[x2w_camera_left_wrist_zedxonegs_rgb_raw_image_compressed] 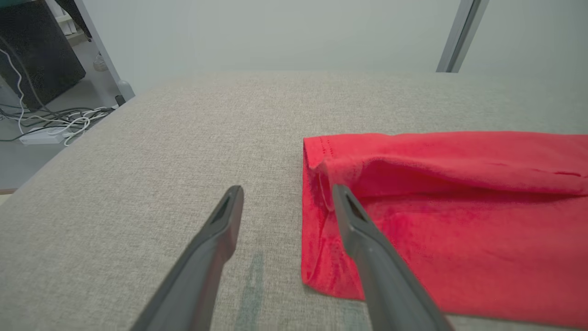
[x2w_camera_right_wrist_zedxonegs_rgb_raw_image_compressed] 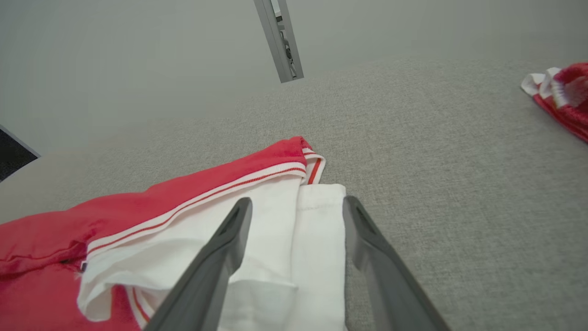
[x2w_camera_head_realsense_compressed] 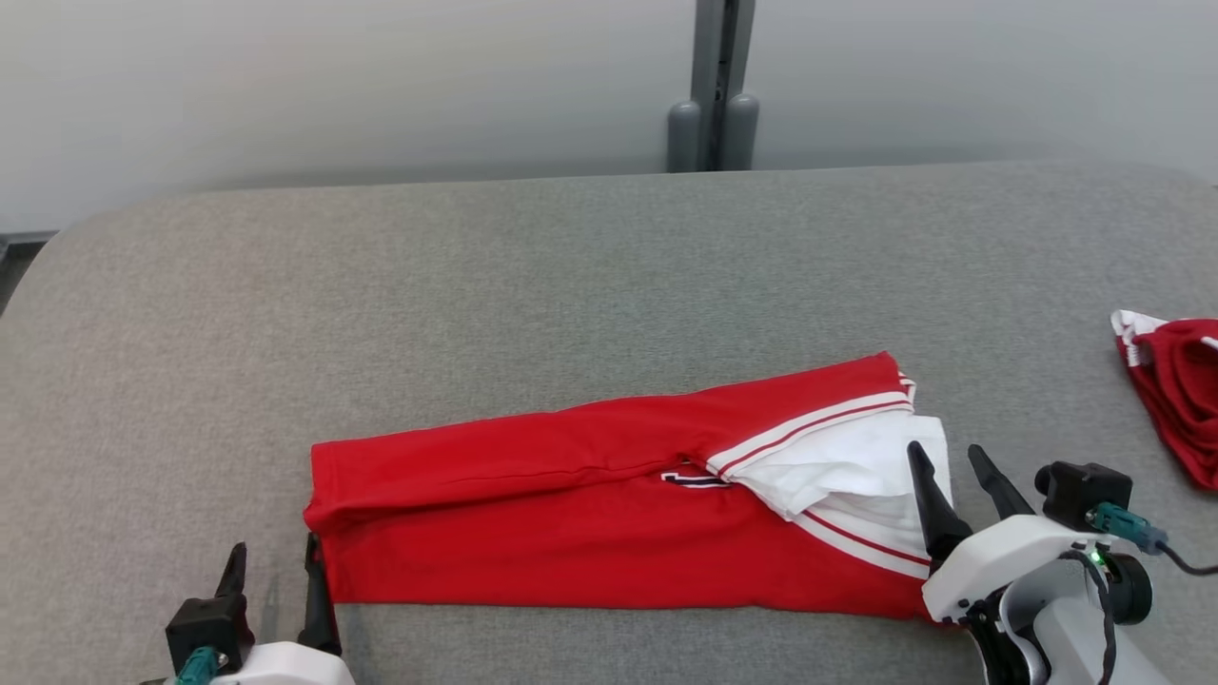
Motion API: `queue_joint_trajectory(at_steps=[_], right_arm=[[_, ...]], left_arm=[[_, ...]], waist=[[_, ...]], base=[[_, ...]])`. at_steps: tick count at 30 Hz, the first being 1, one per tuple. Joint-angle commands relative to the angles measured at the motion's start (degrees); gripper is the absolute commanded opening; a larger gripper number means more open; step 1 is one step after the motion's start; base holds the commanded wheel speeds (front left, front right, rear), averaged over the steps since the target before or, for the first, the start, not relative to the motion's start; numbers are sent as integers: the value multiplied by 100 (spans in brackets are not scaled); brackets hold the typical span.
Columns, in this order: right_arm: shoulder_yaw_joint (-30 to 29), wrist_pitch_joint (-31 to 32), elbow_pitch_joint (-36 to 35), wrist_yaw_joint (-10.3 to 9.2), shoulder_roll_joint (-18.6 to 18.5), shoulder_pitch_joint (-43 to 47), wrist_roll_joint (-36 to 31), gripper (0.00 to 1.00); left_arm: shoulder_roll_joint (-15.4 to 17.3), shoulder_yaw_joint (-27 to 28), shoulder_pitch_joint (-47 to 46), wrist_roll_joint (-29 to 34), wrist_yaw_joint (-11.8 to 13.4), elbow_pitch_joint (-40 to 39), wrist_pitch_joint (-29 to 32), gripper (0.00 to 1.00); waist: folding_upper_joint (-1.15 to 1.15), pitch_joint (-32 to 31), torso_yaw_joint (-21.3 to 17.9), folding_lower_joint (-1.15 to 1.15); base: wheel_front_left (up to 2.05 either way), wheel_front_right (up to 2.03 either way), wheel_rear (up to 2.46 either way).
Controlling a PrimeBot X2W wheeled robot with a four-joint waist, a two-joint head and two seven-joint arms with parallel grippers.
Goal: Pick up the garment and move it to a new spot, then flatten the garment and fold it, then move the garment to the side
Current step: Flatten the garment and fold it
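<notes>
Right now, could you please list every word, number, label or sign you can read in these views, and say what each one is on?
No text can be read in full.
Dark, white-outlined lettering on the red garment: only a sliver shows at the fold, too little to read.
The second red garment at the right: no print visible.

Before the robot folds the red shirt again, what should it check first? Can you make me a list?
1. The left gripper is open and holds nothing: ok.
2. The right gripper is open and holds nothing: ok.
3. The garment lies wholly on the table: ok.
4. The white sleeve is tucked flat: not ok, it is rumpled at the right end.
5. The other red cloth lies apart from the garment: ok.
6. The layers underneath are smooth: cannot tell.
</notes>
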Motion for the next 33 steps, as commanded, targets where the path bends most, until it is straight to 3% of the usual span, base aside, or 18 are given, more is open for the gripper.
queue_joint_trajectory(at_steps=[1,9,17,18,19,20,21,33], right_arm=[[-101,15,197,0,31,-159,-128,100],[-369,538,1244,0,154,-489,-603,100],[-190,969,1559,9,427,-345,-319,100],[-103,1063,1539,19,454,-318,-246,90],[-12,1123,1510,21,477,-288,-172,49],[42,1143,1456,22,496,-265,-81,21],[94,1148,1416,22,506,-254,-27,0],[-496,98,1431,-8,13,-665,202,0]], left_arm=[[-19,-17,-11,69,-54,-52,-22,100],[-87,-150,-199,131,-172,-13,-21,100],[-93,-228,-260,30,-161,-65,-22,100],[-93,-247,-266,30,-156,-70,-22,100],[-94,-263,-269,21,-149,-73,-22,100],[-94,-284,-276,11,-145,-81,-22,100],[-93,-304,-284,6,-143,-86,-22,100],[-92,-507,-250,-37,-187,-133,-22,100]], waist=[[0,101,146,0],[0,291,501,0],[0,344,597,0],[0,349,603,0],[0,352,605,0],[0,356,609,0],[0,357,612,0],[0,194,507,0]], base=[[0,0,0],[0,0,0],[0,0,0],[0,0,0],[0,0,0],[0,0,0],[0,0,0],[0,0,0]])
